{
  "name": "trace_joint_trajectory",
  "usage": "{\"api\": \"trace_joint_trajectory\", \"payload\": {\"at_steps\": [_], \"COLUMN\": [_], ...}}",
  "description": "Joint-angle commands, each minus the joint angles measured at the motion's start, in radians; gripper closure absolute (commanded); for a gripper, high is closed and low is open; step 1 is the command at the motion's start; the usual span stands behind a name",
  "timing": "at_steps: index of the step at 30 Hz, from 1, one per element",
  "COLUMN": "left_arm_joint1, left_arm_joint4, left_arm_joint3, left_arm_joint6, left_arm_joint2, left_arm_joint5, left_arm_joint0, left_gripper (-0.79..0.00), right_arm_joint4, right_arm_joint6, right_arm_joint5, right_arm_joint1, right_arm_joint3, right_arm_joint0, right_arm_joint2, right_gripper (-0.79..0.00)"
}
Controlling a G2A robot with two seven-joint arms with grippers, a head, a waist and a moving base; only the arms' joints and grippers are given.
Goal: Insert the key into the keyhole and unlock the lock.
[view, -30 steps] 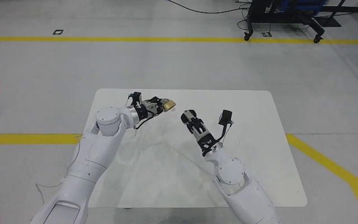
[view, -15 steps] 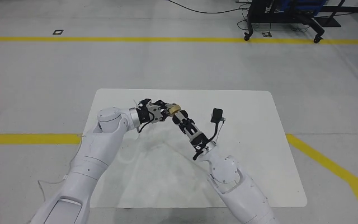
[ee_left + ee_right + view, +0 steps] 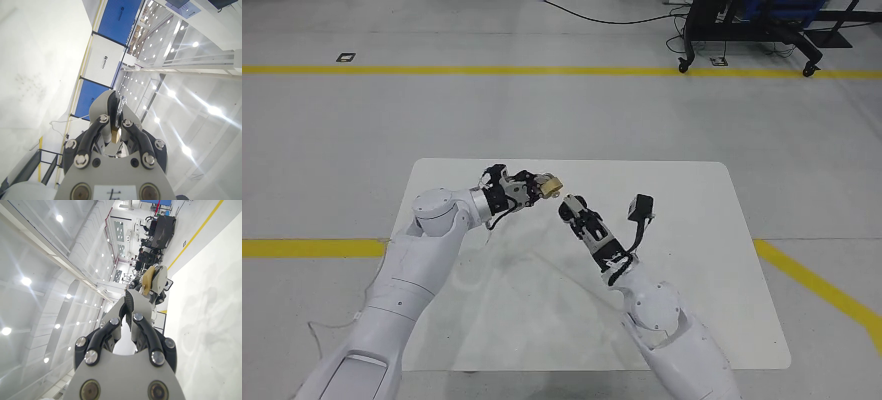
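The lock is held above the worktop, clamped in the left jaws, which are closed on it. Its brass body sticks out past their tips toward the other arm, and its silver shackle sits between the pads. The right jaws are slightly parted just short of it, near but apart, and the two sets of jaws point almost tip to tip. From the right jaws the lock lies ahead and slightly to the robot's left. In the right wrist view its long axis runs roughly in line with their reach. I cannot make out a key between the right pads, nor tell whether the small nub at the lock's near end is a key. I judge that the next move depends on lining the right jaws up with that near end; a small sideways offset would miss the keyhole.
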Motion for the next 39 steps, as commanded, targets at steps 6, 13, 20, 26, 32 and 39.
{"api": "trace_joint_trajectory", "payload": {"at_steps": [6,13,20,26,32,39], "left_arm_joint1": [0.005,0.005,0.005,0.005,0.005,0.006], "left_arm_joint4": [0.048,0.039,0.027,0.023,0.017,0.02], "left_arm_joint3": [-0.051,-0.071,-0.079,-0.08,-0.078,-0.075], "left_arm_joint6": [-0.035,-0.084,-0.112,-0.129,-0.138,-0.148], "left_arm_joint2": [-0.003,-0.009,-0.013,-0.014,-0.016,-0.018], "left_arm_joint5": [-0.111,-0.181,-0.218,-0.222,-0.227,-0.224], "left_arm_joint0": [0.016,0.028,0.036,0.036,0.034,0.032], "left_gripper": [0.0,0.0,0.0,0.0,0.0,0.0], "right_arm_joint4": [0.227,0.407,0.49,0.529,0.535,0.532], "right_arm_joint6": [0.193,0.321,0.382,0.406,0.4,0.377], "right_arm_joint5": [0.058,0.095,0.109,0.122,0.127,0.112], "right_arm_joint1": [0.008,0.008,0.009,0.009,0.01,0.012], "right_arm_joint3": [-0.019,0.036,0.068,0.086,0.089,0.071], "right_arm_joint0": [-0.025,0.013,0.036,0.054,0.065,0.055], "right_arm_joint2": [0.035,0.054,0.057,0.054,0.056,0.066], "right_gripper": [-0.785,-0.656,-0.342,-0.323,-0.323,-0.326]}}
